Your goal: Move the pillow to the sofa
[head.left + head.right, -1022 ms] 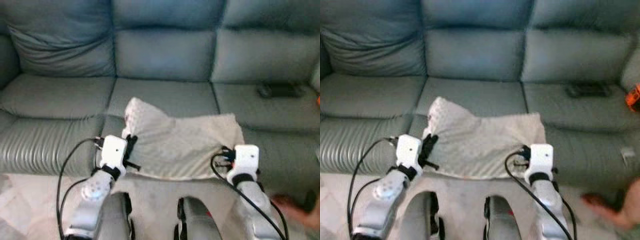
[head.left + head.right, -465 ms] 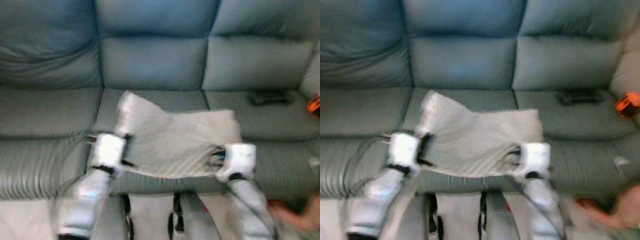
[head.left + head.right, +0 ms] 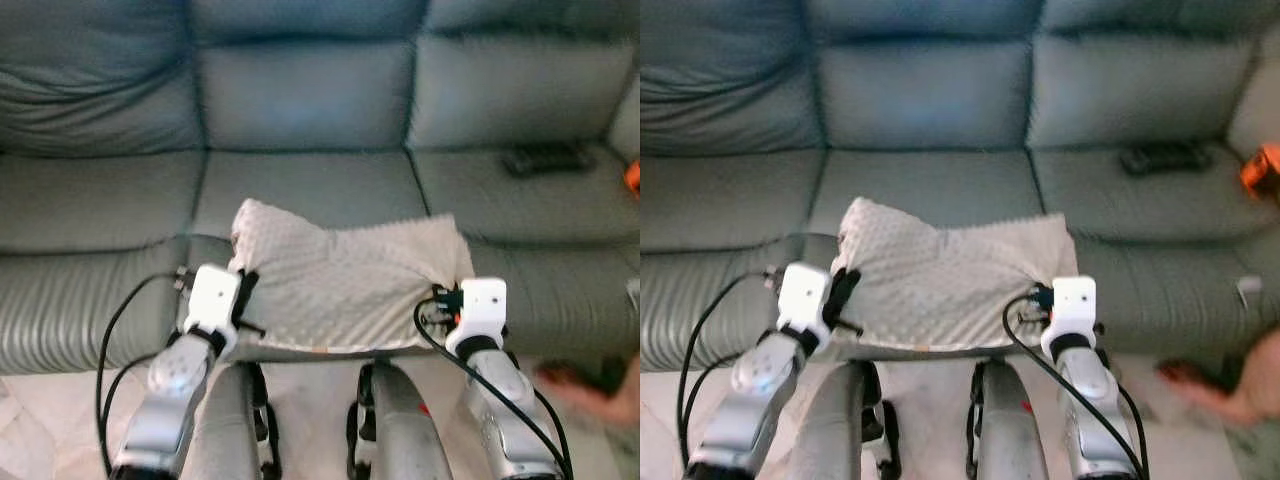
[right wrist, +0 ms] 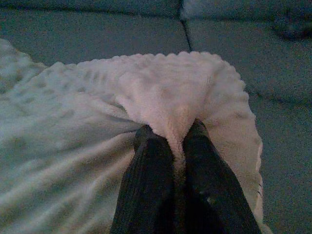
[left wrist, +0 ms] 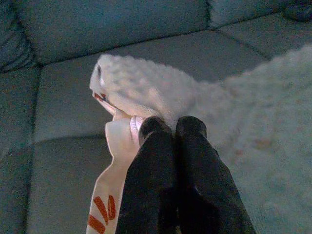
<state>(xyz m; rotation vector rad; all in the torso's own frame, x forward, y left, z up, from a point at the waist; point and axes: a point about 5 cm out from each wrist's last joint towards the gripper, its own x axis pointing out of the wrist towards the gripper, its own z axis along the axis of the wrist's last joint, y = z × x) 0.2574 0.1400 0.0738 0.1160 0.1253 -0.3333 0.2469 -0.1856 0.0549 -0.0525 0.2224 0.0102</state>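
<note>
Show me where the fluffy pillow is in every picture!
Left eye view: the pillow is low in the middle, held between both arms.
Right eye view: middle, a bit lower.
Left wrist view: right above the black fingers.
Right wrist view: across the middle.
Shared landmark: the sofa behind it.

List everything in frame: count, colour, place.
pillow: 1, cream, held over the sofa's front edge, middle seat
sofa: 1, grey-blue, across the back
remote-like thing: 1, black, on the sofa's right seat
orange thing: 1, at the sofa's far right end
person's hand: 1, low at the right edge
left gripper: shut on the pillow's left corner
right gripper: shut on the pillow's right corner
</note>
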